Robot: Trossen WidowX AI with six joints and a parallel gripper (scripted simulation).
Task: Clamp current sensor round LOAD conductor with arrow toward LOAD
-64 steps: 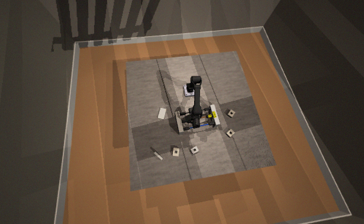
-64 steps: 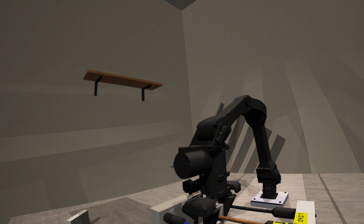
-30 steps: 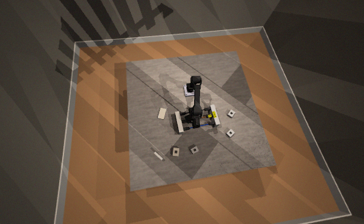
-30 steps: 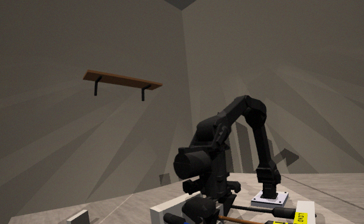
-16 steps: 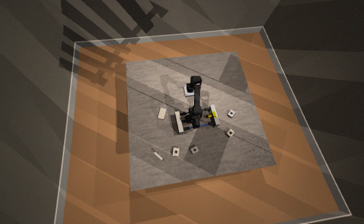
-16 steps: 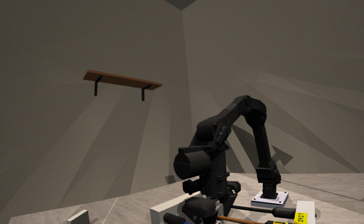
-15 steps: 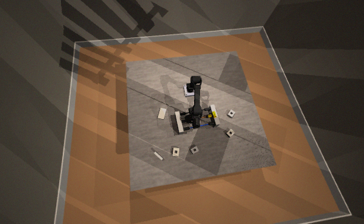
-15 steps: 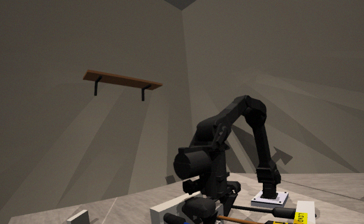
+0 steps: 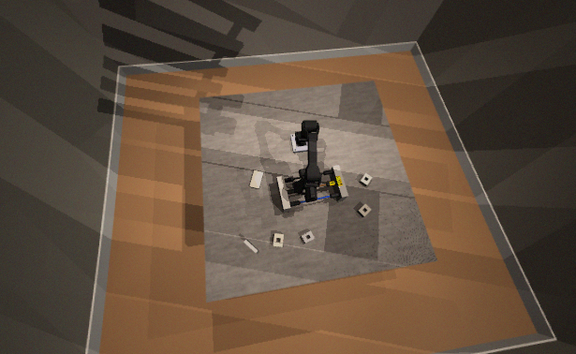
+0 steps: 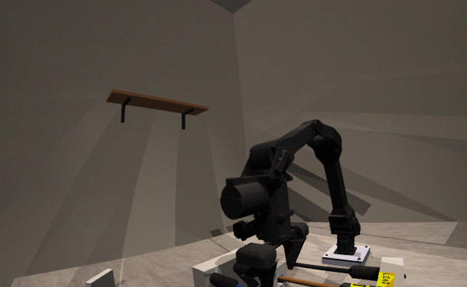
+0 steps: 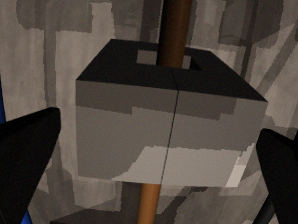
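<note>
The current sensor [image 11: 125, 130] sits round the copper-brown conductor [image 11: 149, 202] [image 10: 304, 282] in the wrist view. Its two halves meet at a thin straight seam, and the conductor passes through its square window. No arrow shows on the faces in view. The yellow LOAD marker [image 9: 339, 181] [image 10: 385, 279] is on the right-hand end block of the conductor stand. My gripper [image 11: 163, 129] is open, with one finger on each side of the sensor and a visible gap to both sides. In the top and exterior views the arm hides the sensor.
The stand's left block [image 9: 283, 193] and a blue conductor [image 9: 319, 199] are close to the gripper. Several small blocks with square holes, all of them pale [image 9: 278, 240], lie around the stand. A white plate [image 9: 256, 179] and a white bar [image 9: 250, 246] lie to the left.
</note>
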